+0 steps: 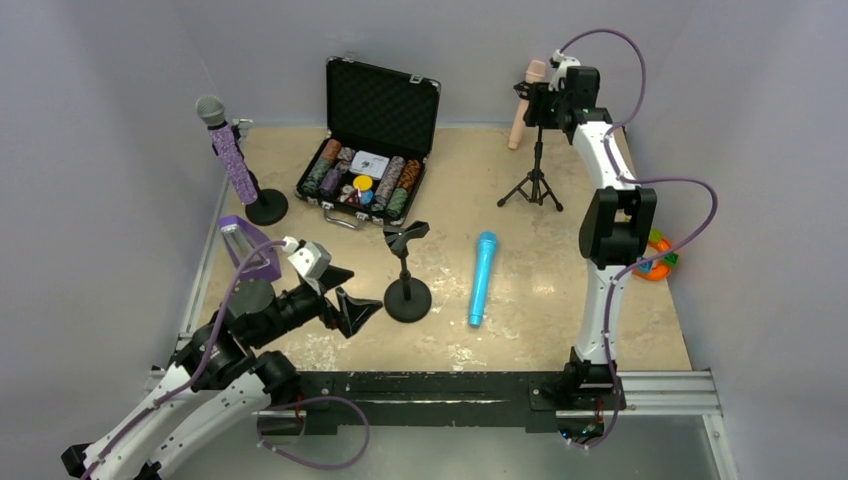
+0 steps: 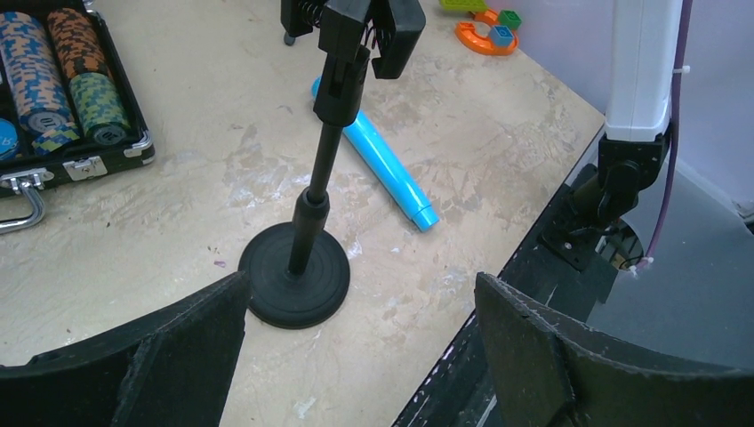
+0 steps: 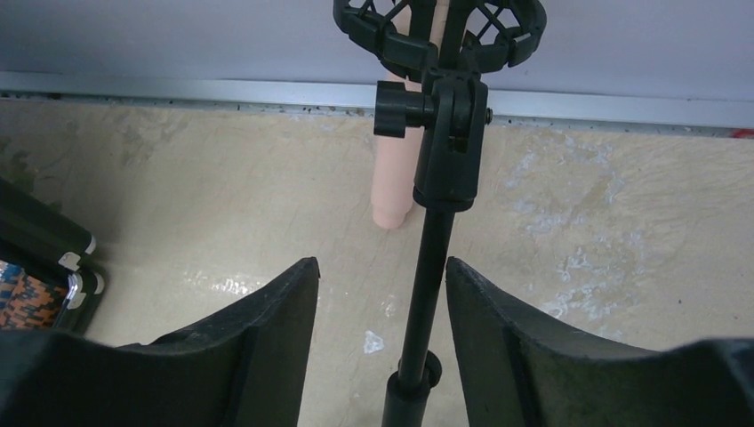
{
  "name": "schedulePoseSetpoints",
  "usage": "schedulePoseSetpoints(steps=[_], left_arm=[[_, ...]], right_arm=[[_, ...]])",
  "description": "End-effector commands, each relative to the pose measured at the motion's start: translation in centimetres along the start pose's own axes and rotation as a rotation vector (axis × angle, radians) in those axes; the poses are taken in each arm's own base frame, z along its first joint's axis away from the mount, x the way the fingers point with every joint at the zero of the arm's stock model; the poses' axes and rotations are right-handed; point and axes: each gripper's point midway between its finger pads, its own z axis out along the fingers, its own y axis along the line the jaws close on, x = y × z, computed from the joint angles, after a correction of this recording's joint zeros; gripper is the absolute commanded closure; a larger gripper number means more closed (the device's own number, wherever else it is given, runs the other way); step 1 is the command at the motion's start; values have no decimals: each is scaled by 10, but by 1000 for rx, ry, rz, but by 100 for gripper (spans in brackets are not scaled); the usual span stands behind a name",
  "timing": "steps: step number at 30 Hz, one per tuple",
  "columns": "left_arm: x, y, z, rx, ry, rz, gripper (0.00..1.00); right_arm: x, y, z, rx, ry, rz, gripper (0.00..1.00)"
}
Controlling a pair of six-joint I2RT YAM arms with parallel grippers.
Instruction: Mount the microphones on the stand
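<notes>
The glittery purple microphone (image 1: 228,150) stands in a round-base stand (image 1: 265,207) at the far left. The pale pink microphone (image 1: 525,100) sits in the shock mount (image 3: 440,27) of a tripod stand (image 1: 535,185) at the back right; it also shows in the right wrist view (image 3: 396,169). The bright blue microphone (image 1: 482,277) lies flat on the table, also in the left wrist view (image 2: 382,165). An empty round-base stand (image 1: 407,298) stands beside it. My left gripper (image 1: 352,310) is open and empty, just left of that stand's base (image 2: 293,285). My right gripper (image 3: 381,262) is open, jaws either side of the tripod's pole (image 3: 429,267).
An open black case of poker chips (image 1: 365,175) stands at the back middle. A purple-topped clear container (image 1: 245,245) sits by the left arm. Orange and green toy pieces (image 1: 655,262) lie at the table's right edge. Grey walls enclose the table on three sides.
</notes>
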Motion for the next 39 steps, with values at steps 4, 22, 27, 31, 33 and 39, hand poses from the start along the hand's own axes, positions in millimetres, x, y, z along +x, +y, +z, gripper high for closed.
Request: schedulePoseSetpoints(steps=[4,22,27,31,33,39], left_arm=[[-26,-4,-5,-13,-33,6,1],[-42,-12,-9,8,-56,-25,1],[-43,-14,-11,16,-63,-28,1],[-45,-16,-11,28,-66,-27,1],[-45,-18,-12,35,-66,-24,1],[-48,-21,-11,50,-72,-20,1]], right_arm=[[-42,5,2,-40,-118,-20,54],[-63,-2,-11,-130,-207,0,100],[-76,11,-40,-183,-272,-19,100],[-84,20,-66,-227,-316,-43,100],[-87,26,-79,-249,-337,-57,100],[-92,49,-121,-351,-454,-138,100]])
